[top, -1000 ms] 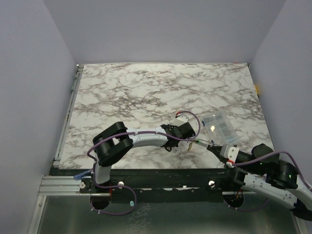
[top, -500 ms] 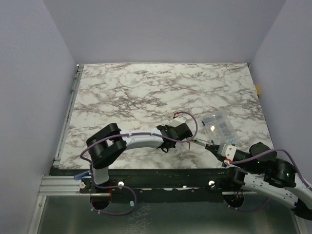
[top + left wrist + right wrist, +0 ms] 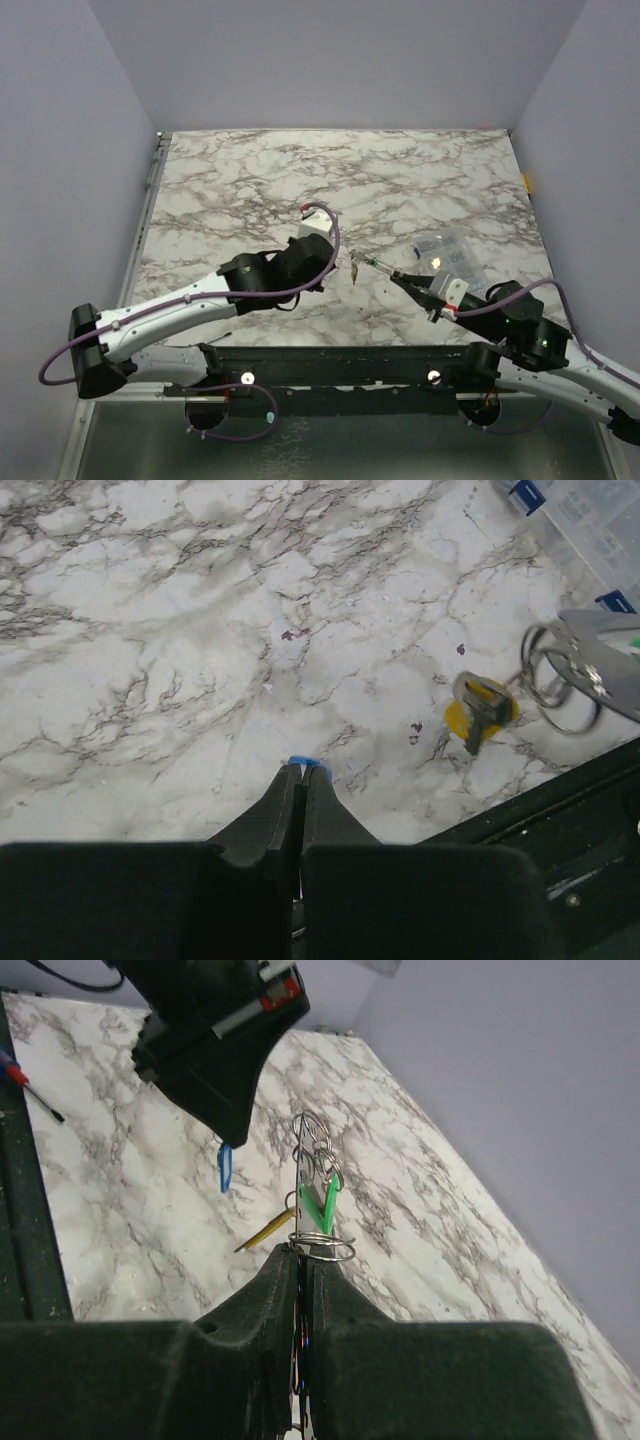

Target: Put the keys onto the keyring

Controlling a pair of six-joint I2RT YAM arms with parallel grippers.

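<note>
Two of three keys are at the keyring (image 3: 322, 1249), one isn't.

Right gripper (image 3: 300, 1256): jaws pinched nearly together on the keyring, wire loops sticking out past the tips. From the right wrist cam the ring stands edge-on and upright ahead of the fingers.

Green key (image 3: 322, 1207) sits in among the loops, just above the fingertips. Yellow key (image 3: 480, 708) hangs off the low side of the ring cluster by its own small loop, head down, blade across it. Both look carried by the ring and not lying on the table (image 3: 260, 190), though I can't tell exactly how high.

Left gripper (image 3: 303, 771): fully closed, fingers pressed flat together. Its own wrist cam shows only a sliver of blue at the tips. The right wrist cam gives the better view: blue key (image 3: 225, 1168) dangles straight down from the left fingertips. So the left has the blue key and nothing else.

Blue key vs ring: near, to the side of the loops, clearly apart, no contact. It isn't threaded on.

Top cam: both tips face each other over the near-centre of the marble, left arm reaching in from the left, right arm from the right. Ring and yellow key sit in the gap between them. Clear plastic box (image 3: 452, 258) lies on the table just beyond the right gripper, apart from the ring. I can't tell from any view where the ring's split is.
</note>
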